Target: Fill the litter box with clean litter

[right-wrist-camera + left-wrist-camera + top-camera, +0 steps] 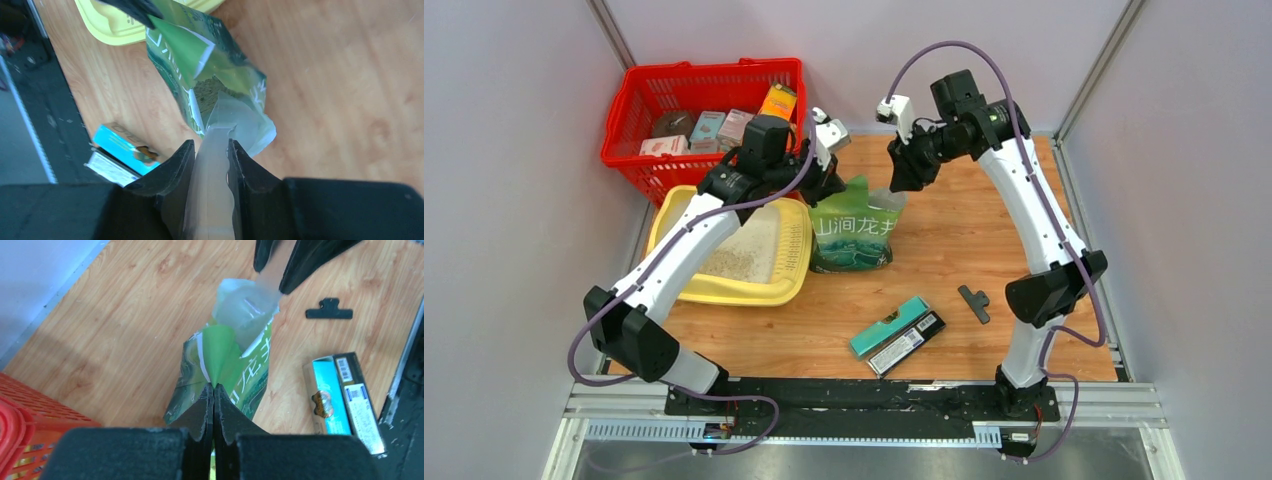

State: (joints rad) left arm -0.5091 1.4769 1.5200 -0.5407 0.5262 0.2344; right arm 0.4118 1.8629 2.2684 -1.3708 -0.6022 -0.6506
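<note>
**Scoop in the bag: watch the carry to the box**

Your left pincer [213,390] is clamped on the rim of the green bag [854,235]. Your right pincer [210,150] is clamped on the translucent scoop [240,125], which sits in the bag's mouth. If that thin rim slips, the bag may slump and spill. A tilted scoop could scatter granules on the tabletop [964,240]. The litter box [734,296], just left of the bag, holds some clean litter [742,250]. The bag's white characters seem to read 山涧龙; the rest is unclear.

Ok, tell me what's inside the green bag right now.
The translucent scoop, held by the right pincer, sits in the open mouth of the green bag, over speckled granules that look like litter. The bag's walls and the scoop hide how much is there.
</note>
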